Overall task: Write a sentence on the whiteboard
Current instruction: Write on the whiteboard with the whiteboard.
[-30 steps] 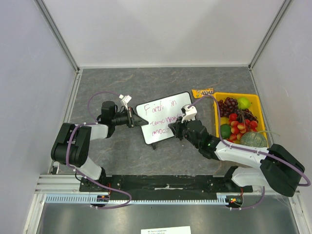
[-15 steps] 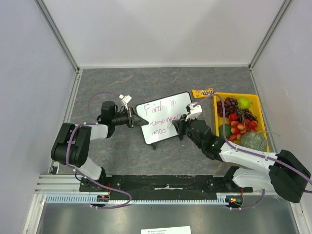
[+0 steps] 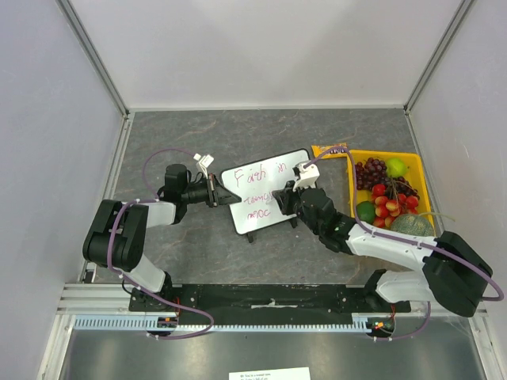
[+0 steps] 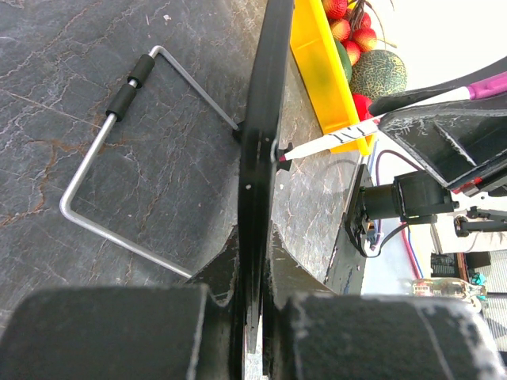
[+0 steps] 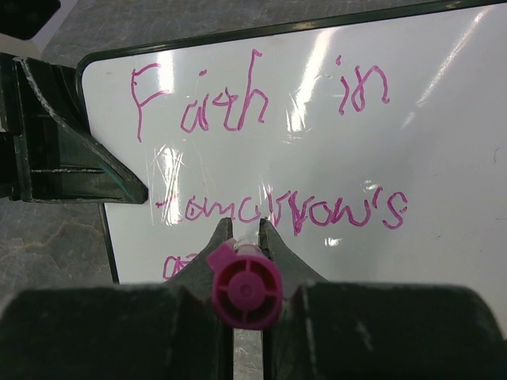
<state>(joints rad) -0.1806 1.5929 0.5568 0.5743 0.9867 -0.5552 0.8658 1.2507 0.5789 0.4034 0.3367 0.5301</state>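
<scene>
The whiteboard [image 3: 255, 188] stands tilted at the table's middle, propped on a wire stand [image 4: 119, 158]. My left gripper [image 3: 224, 198] is shut on its left edge, and in the left wrist view the board runs edge-on [image 4: 257, 142] between the jaws of the left gripper [image 4: 252, 237]. The sentence [image 5: 277, 210] reads "Faith in tomorrow's" in pink, with the start of a third line [image 5: 170, 265] below. My right gripper [image 5: 245, 226] is shut on a pink marker [image 5: 245, 289] whose tip [image 4: 283, 154] meets the board under the second line.
A yellow tray [image 3: 388, 153] of fruit sits to the right of the board, close behind my right arm. A candy packet [image 3: 329, 150] lies at the tray's far left corner. Grey walls close in the table on three sides.
My right gripper with the marker has shifted slightly right, then back left and farther over the board. The left arm and the board have not moved.
</scene>
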